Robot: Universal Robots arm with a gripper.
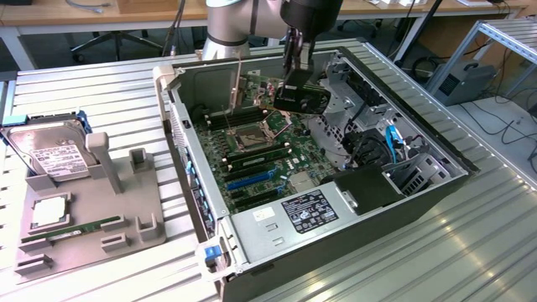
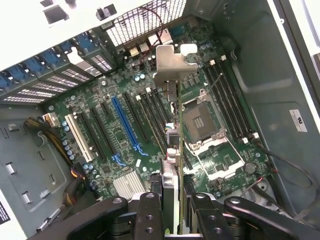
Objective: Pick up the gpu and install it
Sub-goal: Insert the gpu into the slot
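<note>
Entry, as I see it from my station: gpu (image 2: 172,145), held edge-on in the gripper (image 2: 175,212), jaws narrow and clamped on the card. Its pale bracket points toward the rear wall of the open computer case (image 1: 436,182). Position: above the motherboard (image 1: 260,157), beside the processor socket (image 2: 202,120). Hard drive (image 1: 52,154) and memory stick (image 1: 71,231) sit on the grey fixture (image 1: 109,189), outside the case, at the exterior view's left.

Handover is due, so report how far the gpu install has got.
Done: the gpu is picked up, clamped edge-on in the gripper. In hand: it hangs over the motherboard in the open case. Left: seating it; the expansion slots are bare.
</note>
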